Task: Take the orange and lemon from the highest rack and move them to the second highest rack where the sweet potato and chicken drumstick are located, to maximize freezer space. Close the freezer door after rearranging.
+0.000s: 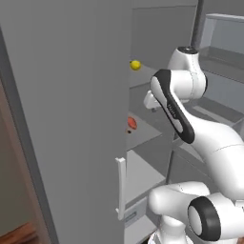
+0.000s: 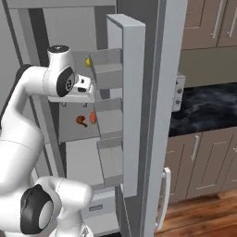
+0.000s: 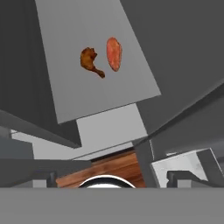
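- Claw of mine stands spread wide with nothing between its fingers; two dark tips show low in the hand view.
- Looking along the claw, I see the second highest rack ahead, with the chicken drumstick and the sweet potato side by side partway along it, just apart.
- Up and to one side of my wrist, the lemon sits on the highest rack in the left base view; the right base view catches just a sliver of it.
- Bare rack stretches from the claw to the two foods; the rack's near edge lies between us, a lower shelf beneath it.
- Sweet potato's long axis runs away from the claw; the drumstick's thin end slants back toward me.
- Beside my arm in the right base view, the freezer door stands swung open, its shelves edge-on.
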Motion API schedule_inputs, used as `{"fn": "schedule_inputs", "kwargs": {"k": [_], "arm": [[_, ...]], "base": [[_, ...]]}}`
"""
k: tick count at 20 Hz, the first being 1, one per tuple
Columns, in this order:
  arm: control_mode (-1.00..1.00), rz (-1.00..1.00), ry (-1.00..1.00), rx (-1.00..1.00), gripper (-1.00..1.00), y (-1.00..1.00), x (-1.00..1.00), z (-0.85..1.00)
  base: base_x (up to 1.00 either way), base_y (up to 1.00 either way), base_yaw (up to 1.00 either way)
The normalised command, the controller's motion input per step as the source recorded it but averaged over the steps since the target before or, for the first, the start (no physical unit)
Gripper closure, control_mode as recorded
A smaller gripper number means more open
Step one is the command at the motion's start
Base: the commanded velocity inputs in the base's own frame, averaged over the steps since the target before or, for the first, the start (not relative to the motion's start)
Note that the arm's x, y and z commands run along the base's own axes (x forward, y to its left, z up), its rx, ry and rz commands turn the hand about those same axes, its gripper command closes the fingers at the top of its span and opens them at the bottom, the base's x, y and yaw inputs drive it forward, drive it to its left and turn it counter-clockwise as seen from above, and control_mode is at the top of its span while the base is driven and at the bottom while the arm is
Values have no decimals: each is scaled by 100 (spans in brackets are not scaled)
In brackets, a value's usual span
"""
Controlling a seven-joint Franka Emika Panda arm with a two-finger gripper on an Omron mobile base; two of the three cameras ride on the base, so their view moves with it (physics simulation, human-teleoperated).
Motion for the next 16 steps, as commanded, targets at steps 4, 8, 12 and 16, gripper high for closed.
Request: {"fn": "schedule_inputs", "kwargs": {"k": [4,8,12,16], "arm": [[100,0,0,0,-100,0,0,0],[100,0,0,0,-100,0,0,0],[100,0,0,0,-100,0,0,0],[100,0,0,0,-100,0,0,0]], "base": [[31,0,-47],[46,0,-35],[53,0,-19],[57,-14,-2]]}}
